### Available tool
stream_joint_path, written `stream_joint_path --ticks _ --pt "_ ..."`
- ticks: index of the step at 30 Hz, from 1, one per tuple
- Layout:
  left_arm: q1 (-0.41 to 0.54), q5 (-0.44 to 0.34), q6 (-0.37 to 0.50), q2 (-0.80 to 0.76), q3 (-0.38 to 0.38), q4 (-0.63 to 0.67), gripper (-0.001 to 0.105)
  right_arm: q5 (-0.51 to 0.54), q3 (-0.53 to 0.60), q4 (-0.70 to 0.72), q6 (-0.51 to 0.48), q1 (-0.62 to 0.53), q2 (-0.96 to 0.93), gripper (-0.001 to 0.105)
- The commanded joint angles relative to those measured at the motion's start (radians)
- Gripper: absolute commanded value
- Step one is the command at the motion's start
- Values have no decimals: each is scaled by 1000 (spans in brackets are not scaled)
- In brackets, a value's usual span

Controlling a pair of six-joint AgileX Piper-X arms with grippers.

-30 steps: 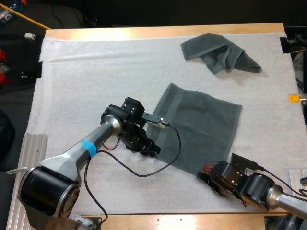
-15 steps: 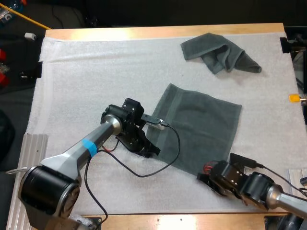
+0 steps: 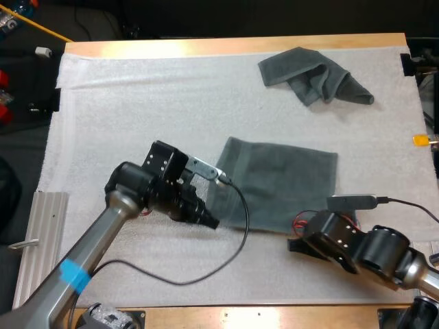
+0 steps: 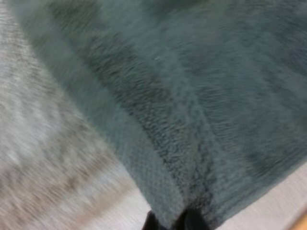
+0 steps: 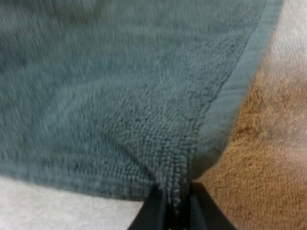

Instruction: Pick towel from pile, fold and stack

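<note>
- On the wooden table [image 3: 226, 46], the white terry mat [image 3: 123, 103] covers nearly the whole top; we are working at its near middle.
- Mid-mat is the dark grey-green terry towel [image 3: 281, 181], its near edge lifted off the table, spread out with its long axis running left to right. Its near edge is pinched at both corners.
- At the mat's far right sits the crumpled dark grey-green towel [image 3: 315, 77], well apart from both arms. We judge it the pile yet to do.
- Our left gripper [image 3: 209, 221] is at the spread towel's near left corner. In the left wrist view its black fingertips [image 4: 194, 223] are clamped on the hem, with cloth bunched between them.
- Our right gripper [image 3: 296, 245] is at the near right corner. In the right wrist view its fingers [image 5: 153, 211] press the corner from both sides.
- Key relation: the towel's whole body lies forward of both grippers, toward the table's far side. Each arm has its own corner, and neither is nearer.
- We judge the fold needs the near edge carried over to the far edge with both arms level, or the halves will skew.
</note>
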Motion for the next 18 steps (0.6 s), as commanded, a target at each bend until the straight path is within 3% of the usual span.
stream_joint_path --ticks 1,6,10,18 --pt "-34 7 3 -33 0 28 0 -11 -24 41 -12 3 -21 0" --pt "-139 3 -58 -100 0 47 0 -76 -55 92 -2 52 -70 0" --pt "-208 -5 -109 -142 0 47 0 -78 -55 154 76 134 -113 0" --pt "-208 -78 -117 -120 0 -3 0 -84 -30 136 122 175 -120 0"
